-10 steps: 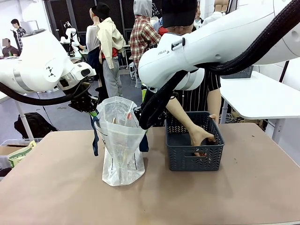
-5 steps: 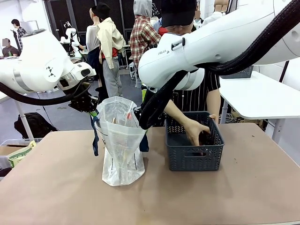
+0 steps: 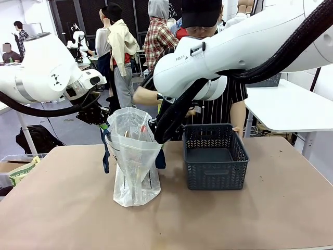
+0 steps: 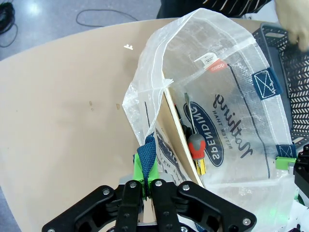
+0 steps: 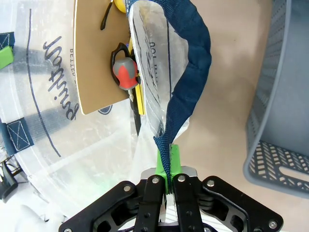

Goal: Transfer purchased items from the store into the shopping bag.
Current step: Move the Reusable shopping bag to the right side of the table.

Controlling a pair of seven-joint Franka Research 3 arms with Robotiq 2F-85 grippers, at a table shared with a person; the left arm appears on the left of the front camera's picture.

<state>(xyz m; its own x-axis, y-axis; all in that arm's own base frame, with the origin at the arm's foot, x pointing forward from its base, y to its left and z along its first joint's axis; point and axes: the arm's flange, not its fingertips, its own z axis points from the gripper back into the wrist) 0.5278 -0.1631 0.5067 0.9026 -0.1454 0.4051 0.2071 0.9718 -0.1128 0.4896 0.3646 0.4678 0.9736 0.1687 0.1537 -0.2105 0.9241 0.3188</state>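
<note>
Now, the table (image 3: 62, 208) first: brown, with the shopping bag (image 3: 134, 161) standing left of centre and the basket (image 3: 216, 166) just beside it on the right, not touching. We note the bag upright, its mouth spread wide between the two arms. What shows of the basket floor looks bare; its near wall hides the rest. A person's hand (image 4: 295, 19), blurred, hangs above the basket in the left wrist view.

Left gripper (image 4: 146, 182): jaws clenched on a navy strap (image 4: 147, 155) at the bag's rim. Right gripper (image 5: 169, 186): jaws likewise clenched, on the opposite strap (image 5: 193, 72). Neither grasps anything else.

Inside the bag we see a tan card (image 5: 96, 58) standing on edge, with a red-and-grey tool handle (image 4: 196, 145) and a yellow bit (image 4: 202, 166) against it.

Risks, in our judgement:
- Each strap sits between thin green pads (image 5: 175, 157), so a heavy drop could pull one free and the mouth would fold shut.
- The card stands across the opening and could catch the next item.
- The hand must pass close to the right arm. A knock there could tip the tall, limp bag.
</note>
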